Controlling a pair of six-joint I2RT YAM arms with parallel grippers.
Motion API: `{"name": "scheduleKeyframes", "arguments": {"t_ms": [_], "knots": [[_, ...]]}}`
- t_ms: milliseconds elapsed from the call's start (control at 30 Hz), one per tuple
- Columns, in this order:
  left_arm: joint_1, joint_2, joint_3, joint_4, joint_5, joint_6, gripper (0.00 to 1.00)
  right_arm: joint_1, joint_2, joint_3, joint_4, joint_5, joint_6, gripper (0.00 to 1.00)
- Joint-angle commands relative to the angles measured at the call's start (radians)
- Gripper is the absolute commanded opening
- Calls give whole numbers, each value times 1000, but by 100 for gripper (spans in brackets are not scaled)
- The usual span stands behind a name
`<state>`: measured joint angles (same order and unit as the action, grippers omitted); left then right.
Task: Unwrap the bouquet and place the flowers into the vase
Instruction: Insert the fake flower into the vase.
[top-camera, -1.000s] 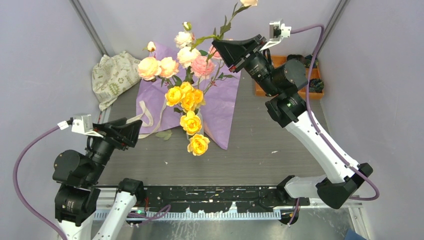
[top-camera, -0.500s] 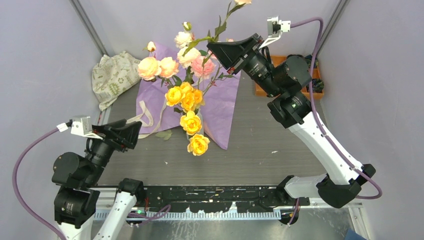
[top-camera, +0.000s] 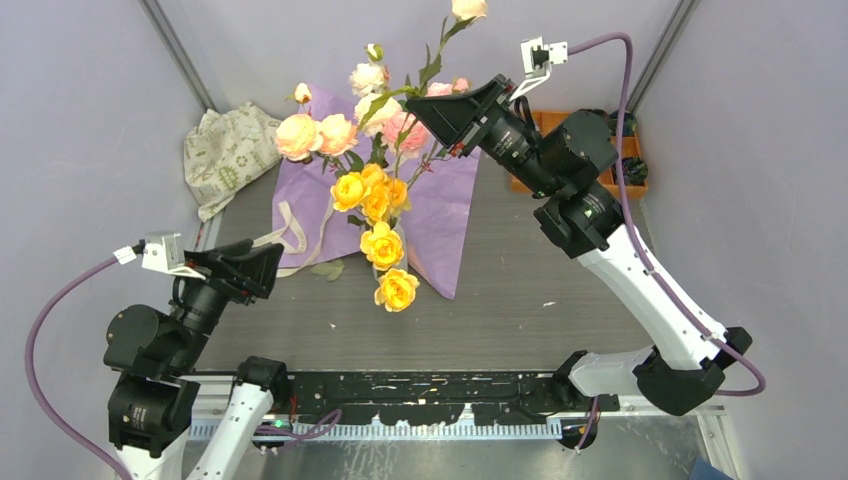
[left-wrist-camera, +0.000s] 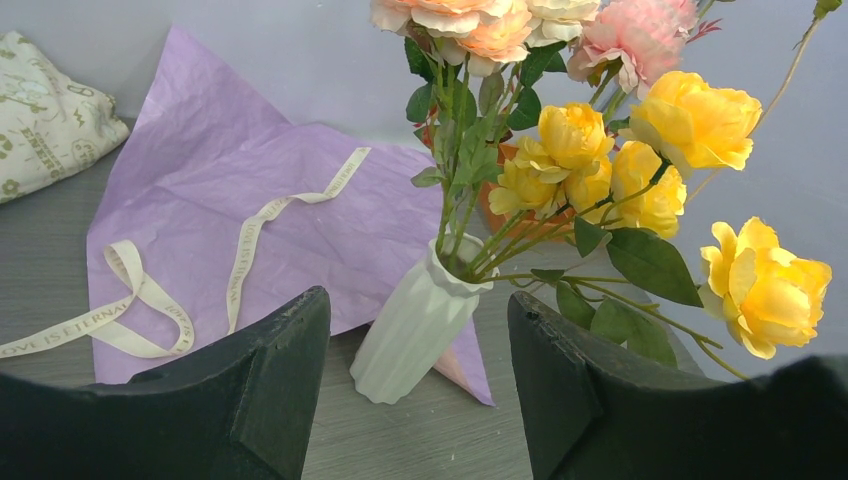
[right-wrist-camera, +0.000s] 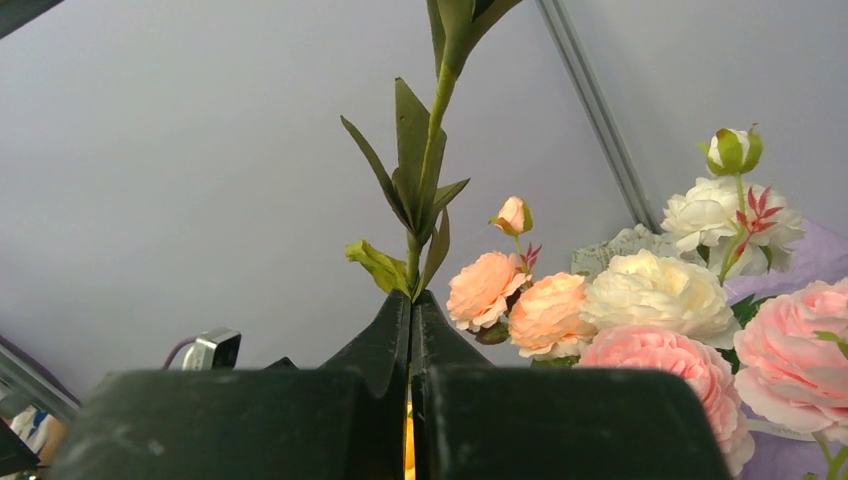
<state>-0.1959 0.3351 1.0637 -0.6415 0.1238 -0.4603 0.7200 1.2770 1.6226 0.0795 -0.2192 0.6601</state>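
The white ribbed vase (left-wrist-camera: 415, 325) stands on the table with several flowers (top-camera: 375, 190) in it: yellow, peach, cream and pink roses. In the top view the blooms mostly hide the vase. The bouquet's purple paper (top-camera: 445, 205) lies spread flat behind it, with the cream ribbon (left-wrist-camera: 140, 295) loose on it. High above the blooms, my right gripper (top-camera: 412, 100) is shut on a leafy green stem (right-wrist-camera: 425, 180) whose peach bloom (top-camera: 468, 8) points up. My left gripper (left-wrist-camera: 418, 298) is open, high above the table at the near left and short of the vase, with nothing between its fingers.
A patterned cloth bag (top-camera: 225, 150) lies at the back left. An orange compartment tray (top-camera: 560, 125) sits at the back right behind my right arm. Grey walls close in on three sides.
My right gripper has carried the stem leftward over the blooms in the vase. The left arm has stayed still.
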Motion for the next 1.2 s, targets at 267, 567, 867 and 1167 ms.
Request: {"name": "scheduleKeyframes", "arguments": {"t_ms": [267,567,867,1167], "knots": [[6,5,35,26,-1,19,66,5,47,0,134,15,-143,1],[6,11,22,32,-10,36,66,5,42,-103,344,-7,-210,1],[6,18,5,40,-15,44,66,4,-52,-231,471,26,-286,1],[6,41,5,57,-12,41,66,4,-163,-357,629,57,-338,1]]}}
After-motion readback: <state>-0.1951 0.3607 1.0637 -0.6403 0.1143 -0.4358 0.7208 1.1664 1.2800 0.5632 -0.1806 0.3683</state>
